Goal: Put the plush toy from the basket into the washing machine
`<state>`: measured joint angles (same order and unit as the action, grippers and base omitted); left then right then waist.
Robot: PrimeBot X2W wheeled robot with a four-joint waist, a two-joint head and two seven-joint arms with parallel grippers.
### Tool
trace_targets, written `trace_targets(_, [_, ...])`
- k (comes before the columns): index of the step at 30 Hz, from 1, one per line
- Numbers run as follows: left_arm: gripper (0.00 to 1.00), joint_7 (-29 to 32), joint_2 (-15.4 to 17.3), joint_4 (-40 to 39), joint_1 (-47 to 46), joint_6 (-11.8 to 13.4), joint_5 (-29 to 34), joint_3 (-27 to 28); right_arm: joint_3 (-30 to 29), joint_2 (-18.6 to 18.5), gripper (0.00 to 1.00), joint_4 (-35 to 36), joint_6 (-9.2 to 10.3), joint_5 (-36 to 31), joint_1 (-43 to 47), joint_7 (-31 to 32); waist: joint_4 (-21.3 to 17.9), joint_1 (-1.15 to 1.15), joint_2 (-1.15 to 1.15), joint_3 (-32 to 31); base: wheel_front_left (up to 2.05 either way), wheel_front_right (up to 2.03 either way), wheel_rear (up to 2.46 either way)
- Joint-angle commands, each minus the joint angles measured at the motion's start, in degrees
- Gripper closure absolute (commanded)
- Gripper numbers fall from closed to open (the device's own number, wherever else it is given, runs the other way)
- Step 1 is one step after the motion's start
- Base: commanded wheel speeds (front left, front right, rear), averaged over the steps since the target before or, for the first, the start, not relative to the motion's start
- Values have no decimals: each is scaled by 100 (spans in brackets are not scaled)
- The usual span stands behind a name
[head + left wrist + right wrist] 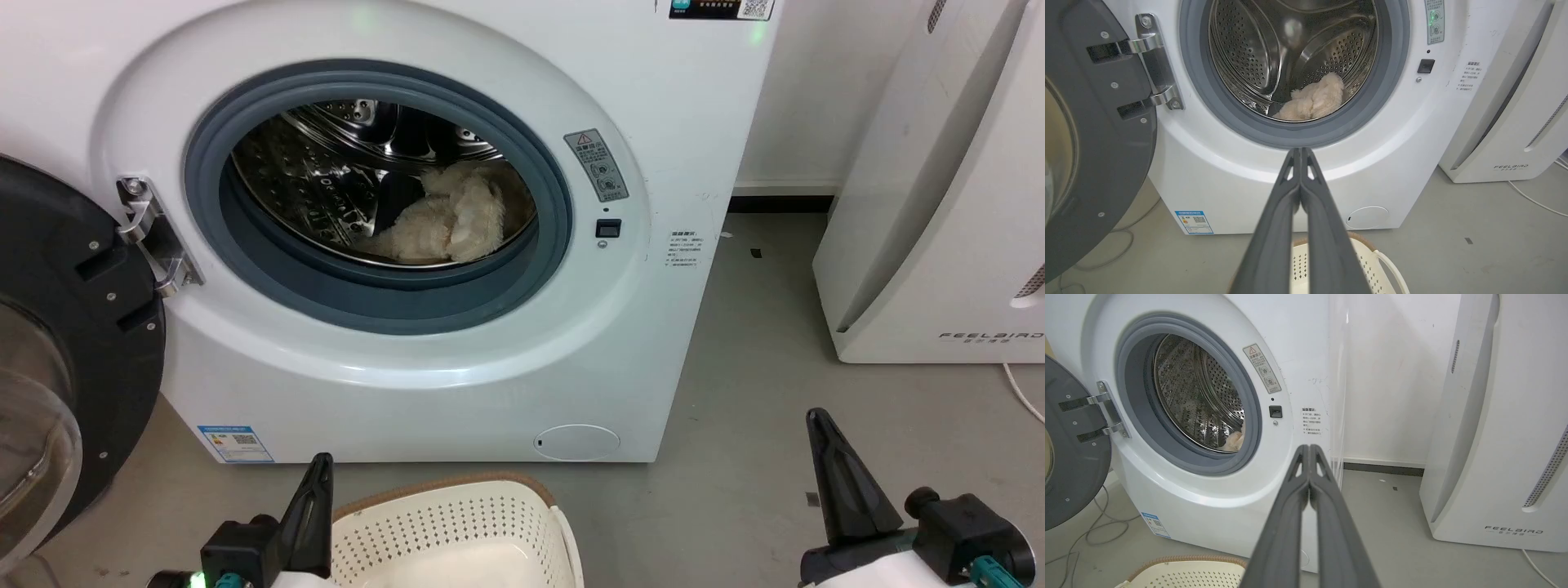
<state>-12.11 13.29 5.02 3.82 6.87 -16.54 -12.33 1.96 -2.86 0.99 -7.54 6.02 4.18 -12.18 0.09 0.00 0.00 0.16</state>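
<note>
The large white front-loading washing machine (424, 384) stands with its round black-framed door (82, 327) swung wide to the left, leaving the grey rubber gasket (384, 294) and shiny perforated steel drum (326, 188) exposed. On the grey floor (751, 425) just in front of the machine's lower edge sits the oval cream perforated plastic basket (457, 523) with its brown woven-look rim. The part of its inside that shows is bare plastic.

The fluffy beige-cream plush toy (449, 224) lies on the bottom of the drum, towards the right side of the opening and well behind the gasket (no fur appears to hang over the lip).

The left end effector (320, 474) rests low beside the basket's left edge, and the right end effector (819, 429) sits over the floor to the right. Both have their fingers pressed together on nothing.

Judged from this, the transfer looks complete. Only the open door might remain, and the task does not ask for it.
</note>
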Motion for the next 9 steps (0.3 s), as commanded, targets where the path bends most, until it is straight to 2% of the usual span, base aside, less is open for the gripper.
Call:
trace_targets(1, [100, 43, -41, -45, -61, -44, 90, 53, -20, 0, 100, -14, 1, -27, -78, 42, 0, 0, 0, 0, 0, 0, 0])
trace_targets(9, [100, 160, -141, -90, -93, -108, 247, 171, -38, 0, 100, -23, 2, -85, -112, 160, -1, 0, 0, -2, 0, 0, 0])
